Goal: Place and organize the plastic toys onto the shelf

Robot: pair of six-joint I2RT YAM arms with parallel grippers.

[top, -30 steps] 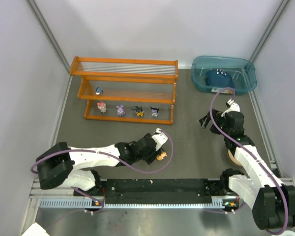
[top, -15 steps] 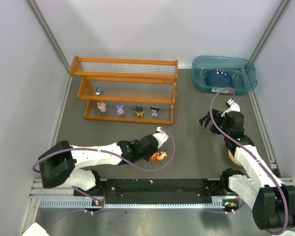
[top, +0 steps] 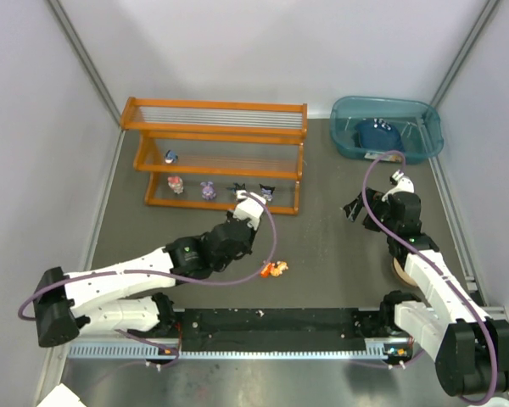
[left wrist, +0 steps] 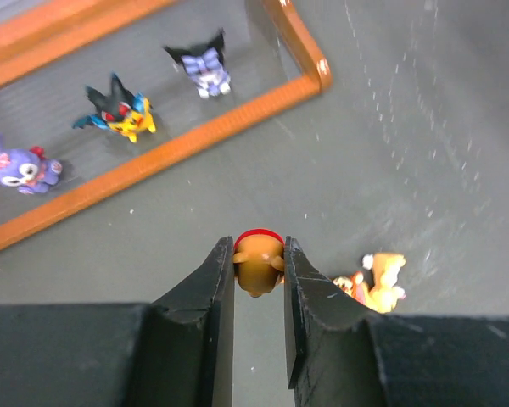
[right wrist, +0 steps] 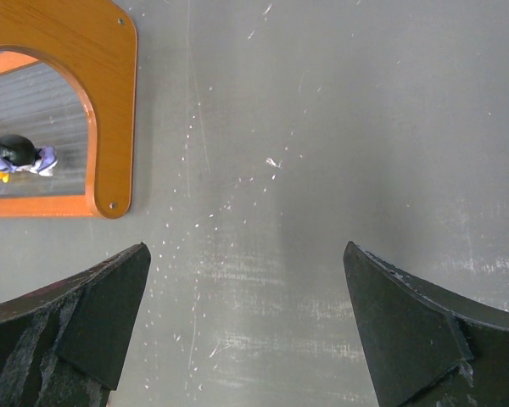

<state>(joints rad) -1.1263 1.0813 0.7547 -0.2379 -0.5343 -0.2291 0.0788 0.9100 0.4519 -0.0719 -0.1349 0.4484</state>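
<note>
A little brown toy with a red cap (left wrist: 258, 261) is pinched between the left fingers (left wrist: 220, 292), which are clamped on both its sides, a short way out from the shelf's (left wrist: 195, 140) front rail. An orange toy (left wrist: 376, 282) lies on the desk (left wrist: 424, 153) just beside them. Other toys (top: 207, 190) stand along the bottom tier. The right fingers (right wrist: 93, 314) hang wide apart, gripping nothing.

bare table (left wrist: 390, 153) between left gripper (left wrist: 258, 254) and shelf (left wrist: 195, 138); orange toy (left wrist: 377, 282) just right.
</note>
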